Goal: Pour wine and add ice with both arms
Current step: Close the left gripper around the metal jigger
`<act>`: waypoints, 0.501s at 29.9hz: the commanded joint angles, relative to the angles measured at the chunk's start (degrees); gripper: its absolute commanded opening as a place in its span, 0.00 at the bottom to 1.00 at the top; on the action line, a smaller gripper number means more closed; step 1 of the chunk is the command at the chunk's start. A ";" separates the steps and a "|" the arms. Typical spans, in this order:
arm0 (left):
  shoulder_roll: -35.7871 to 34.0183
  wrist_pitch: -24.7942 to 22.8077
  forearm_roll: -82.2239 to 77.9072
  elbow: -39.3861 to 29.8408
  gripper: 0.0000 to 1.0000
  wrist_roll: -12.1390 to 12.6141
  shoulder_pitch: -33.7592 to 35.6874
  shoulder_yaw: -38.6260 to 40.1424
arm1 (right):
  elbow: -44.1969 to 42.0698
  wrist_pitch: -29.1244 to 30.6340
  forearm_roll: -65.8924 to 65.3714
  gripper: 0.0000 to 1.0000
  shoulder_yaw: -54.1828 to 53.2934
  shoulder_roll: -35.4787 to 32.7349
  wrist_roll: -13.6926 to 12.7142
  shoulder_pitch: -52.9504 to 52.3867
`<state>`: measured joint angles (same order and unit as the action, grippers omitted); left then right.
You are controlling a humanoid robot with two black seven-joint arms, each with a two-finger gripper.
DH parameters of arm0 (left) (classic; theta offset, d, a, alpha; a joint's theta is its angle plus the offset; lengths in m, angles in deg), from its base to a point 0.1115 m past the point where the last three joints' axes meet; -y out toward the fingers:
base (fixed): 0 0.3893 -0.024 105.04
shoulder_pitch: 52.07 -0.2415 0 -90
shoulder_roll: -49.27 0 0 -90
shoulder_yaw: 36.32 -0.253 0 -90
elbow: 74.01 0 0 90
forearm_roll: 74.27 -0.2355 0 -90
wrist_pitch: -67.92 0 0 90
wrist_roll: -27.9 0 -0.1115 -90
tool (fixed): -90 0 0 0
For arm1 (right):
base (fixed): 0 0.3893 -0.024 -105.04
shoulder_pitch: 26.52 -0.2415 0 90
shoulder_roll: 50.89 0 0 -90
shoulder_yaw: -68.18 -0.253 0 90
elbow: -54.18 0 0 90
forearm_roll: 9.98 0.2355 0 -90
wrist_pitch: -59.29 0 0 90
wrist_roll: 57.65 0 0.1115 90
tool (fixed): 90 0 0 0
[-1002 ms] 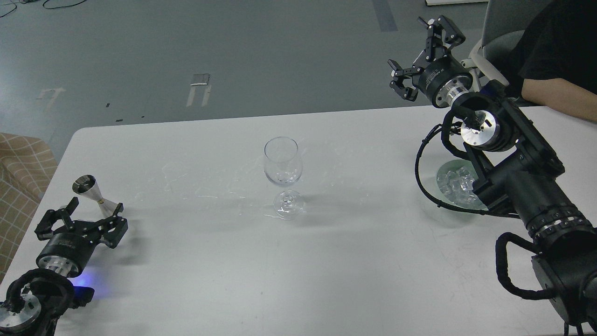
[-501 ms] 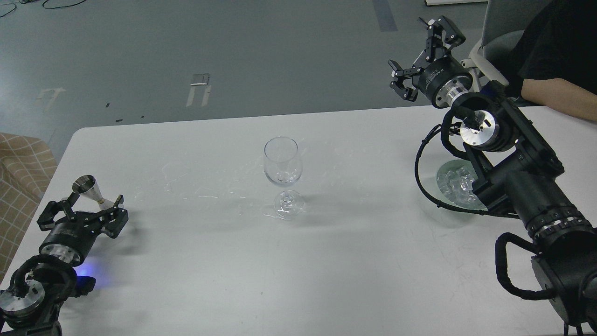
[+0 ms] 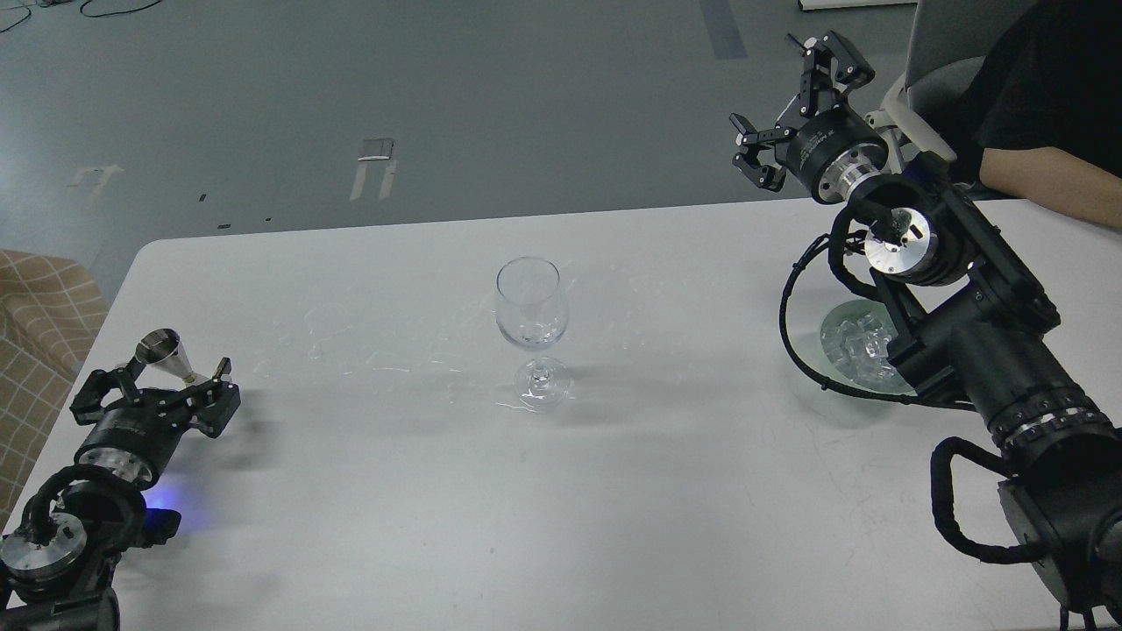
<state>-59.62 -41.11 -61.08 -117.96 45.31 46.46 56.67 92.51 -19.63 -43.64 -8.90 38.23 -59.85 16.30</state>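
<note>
A clear wine glass [image 3: 530, 302] stands upright at the table's middle. Its bowl shows only faint glints at the bottom; I cannot tell the wine from the glass. A small metal jigger [image 3: 163, 349] stands at the far left. My left gripper [image 3: 162, 383] is open, low over the table, its fingers spread either side of the jigger's lower half, which it hides. Clear ice cubes [image 3: 855, 340] lie in a shallow glass dish [image 3: 833, 326] at the right, partly hidden behind my right arm. My right gripper [image 3: 793, 105] is open and empty, raised above the table's far right edge.
The white table [image 3: 614, 491] has thin wet streaks [image 3: 386, 359] left of the glass. A person's bare forearm [image 3: 1052, 180] rests on the far right corner, by a grey chair [image 3: 947, 53]. A checked cushion [image 3: 35, 298] lies past the left edge.
My left gripper has moved forward, bringing its open fingers around the jigger's lower half. The right arm and the wine glass have hardly moved.
</note>
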 commanded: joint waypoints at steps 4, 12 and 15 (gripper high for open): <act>0.07 -0.31 0.00 0.00 0.92 -0.01 0.09 -0.17 | 0.00 -0.01 0.00 1.00 0.00 0.00 0.00 -0.11; 0.16 -0.31 -0.09 0.00 0.52 -0.45 0.09 -0.17 | 0.00 -0.01 0.00 1.00 0.00 0.35 0.00 0.16; 0.16 -0.39 -0.09 0.00 0.48 -0.54 0.00 -0.17 | 0.00 -0.01 0.00 1.00 0.00 0.35 0.00 0.07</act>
<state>-59.46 -41.42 -61.14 -117.96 44.86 46.54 56.49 92.51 -19.64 -43.64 -8.90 38.58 -59.85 16.42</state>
